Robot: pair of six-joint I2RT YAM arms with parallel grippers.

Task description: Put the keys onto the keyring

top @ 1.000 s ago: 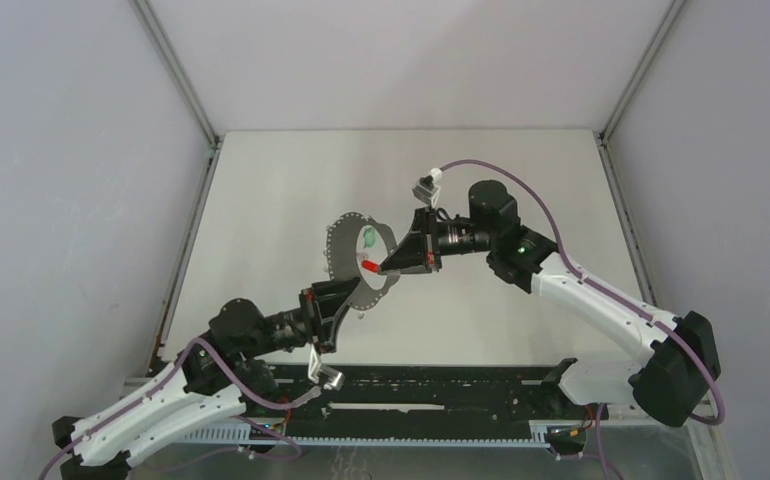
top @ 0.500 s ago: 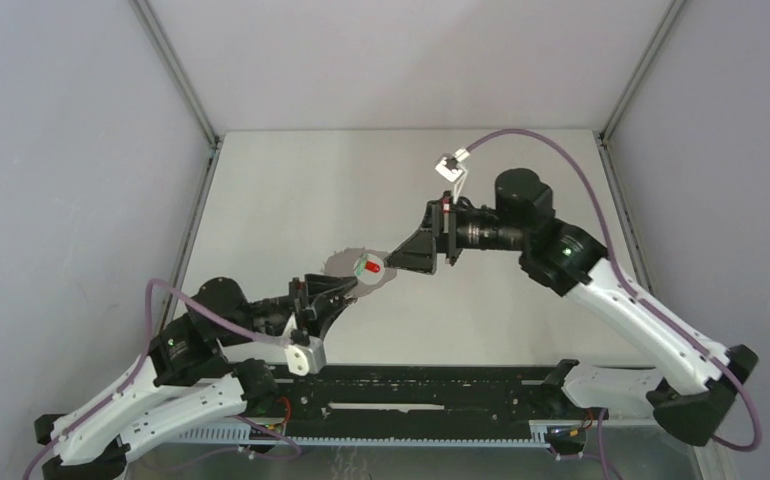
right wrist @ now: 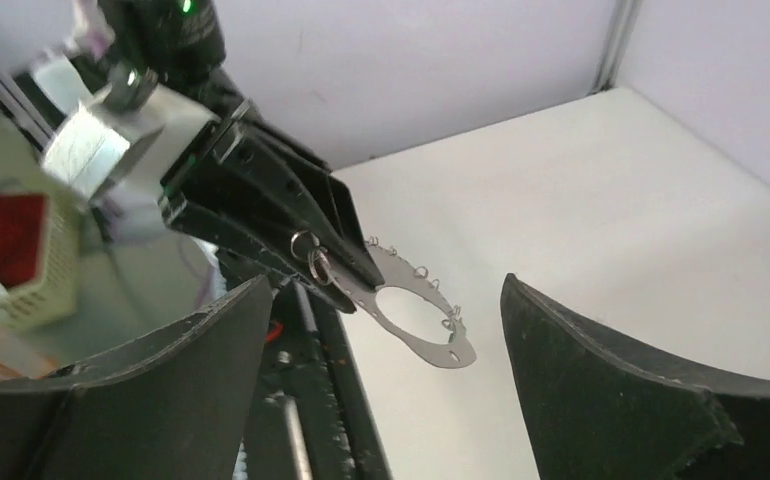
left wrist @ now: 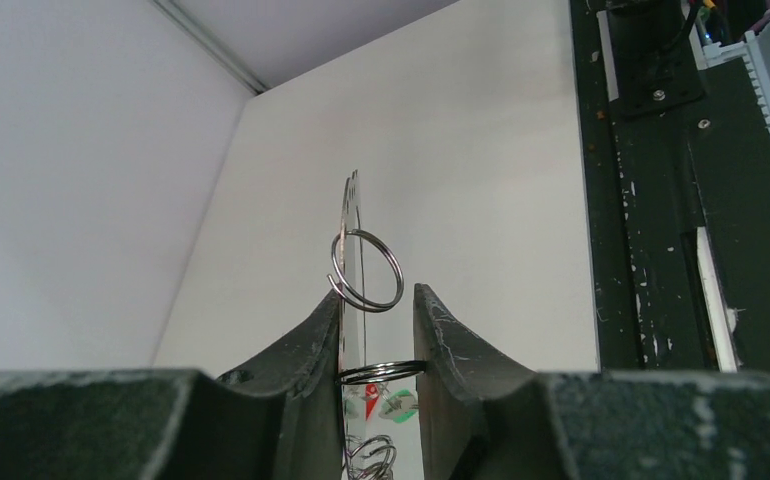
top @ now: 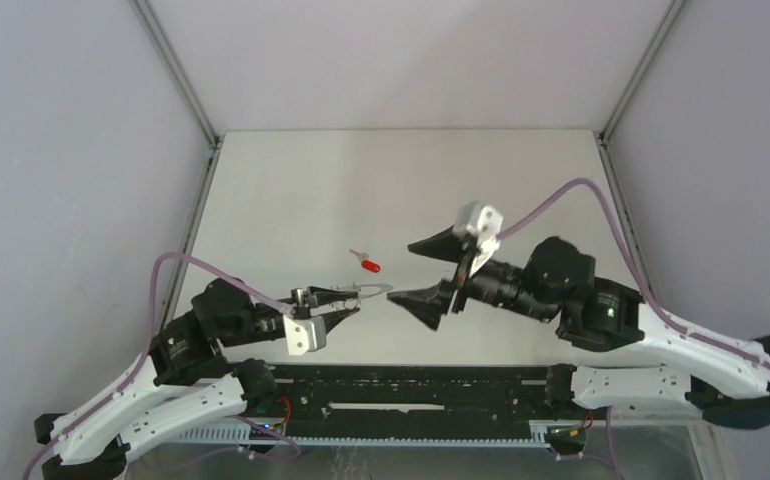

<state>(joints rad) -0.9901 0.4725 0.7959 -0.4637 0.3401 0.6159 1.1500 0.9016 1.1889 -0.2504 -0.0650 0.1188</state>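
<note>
On my top feed the left claw (top: 349,300) is clamped on the keyring (top: 376,289). It is a thin grey plate with a hole and small split rings along its rim, at a slant to that camera and sticking out toward 3 o'clock. The right claw (top: 402,270) faces it from 3 o'clock with its fingers spread wide, holding nothing, close to the plate's tip. The red key (top: 367,264) lies alone on the table (top: 291,200), at 12 o'clock from the plate. On the left wrist feed, red and green specks (left wrist: 383,402) sit deep in the claw's gap; I cannot tell what they are.
</note>
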